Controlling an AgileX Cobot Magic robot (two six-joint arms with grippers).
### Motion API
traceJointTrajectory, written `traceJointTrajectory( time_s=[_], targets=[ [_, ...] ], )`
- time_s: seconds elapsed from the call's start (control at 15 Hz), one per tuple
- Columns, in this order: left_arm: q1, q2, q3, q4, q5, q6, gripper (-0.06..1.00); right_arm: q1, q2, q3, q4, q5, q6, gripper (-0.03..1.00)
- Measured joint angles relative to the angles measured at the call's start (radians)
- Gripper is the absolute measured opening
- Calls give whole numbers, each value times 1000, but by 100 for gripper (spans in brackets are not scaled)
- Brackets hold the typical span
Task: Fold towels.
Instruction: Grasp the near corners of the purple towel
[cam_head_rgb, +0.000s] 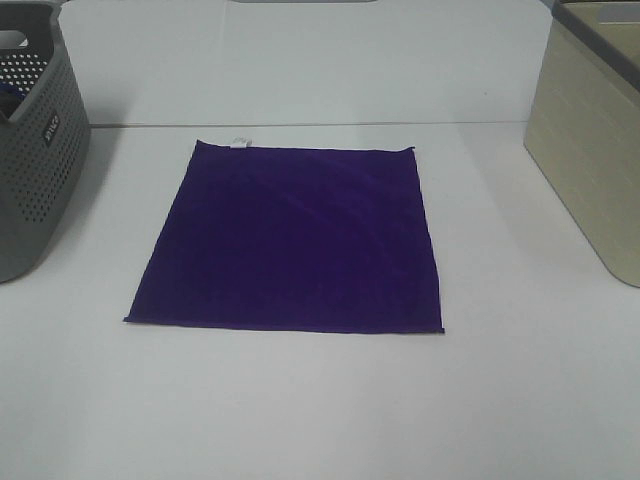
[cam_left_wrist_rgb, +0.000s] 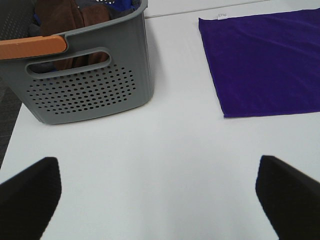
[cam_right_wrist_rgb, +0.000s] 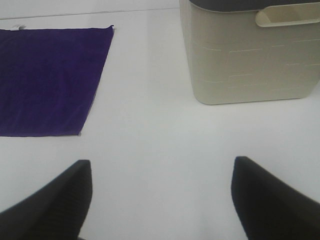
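A purple towel (cam_head_rgb: 290, 235) lies flat and unfolded in the middle of the white table, with a small white tag at its far left corner. It also shows in the left wrist view (cam_left_wrist_rgb: 265, 62) and in the right wrist view (cam_right_wrist_rgb: 47, 77). My left gripper (cam_left_wrist_rgb: 157, 197) is open and empty over bare table, near the grey basket and short of the towel's left edge. My right gripper (cam_right_wrist_rgb: 160, 197) is open and empty over bare table, between the towel's right edge and the beige bin. Neither arm shows in the high view.
A grey perforated basket (cam_head_rgb: 35, 150) with an orange handle stands at the left and holds brown and blue cloths (cam_left_wrist_rgb: 70, 20). A beige bin (cam_head_rgb: 595, 140) stands at the right; it also shows in the right wrist view (cam_right_wrist_rgb: 250, 55).
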Motion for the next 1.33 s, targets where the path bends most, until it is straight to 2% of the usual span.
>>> traceJointTrajectory(
  time_s=[0.27,0.47,0.6,1.33],
  targets=[
    [0,0,0,0,0,0,99,0,3,0,0,-1,-2,77],
    [0,0,0,0,-1,0,99,0,45,0,0,0,-15,93],
    [0,0,0,0,-1,0,99,0,70,0,0,0,-20,95],
    [0,0,0,0,-1,0,99,0,1,1,-3,-2,-31,96]
  ],
)
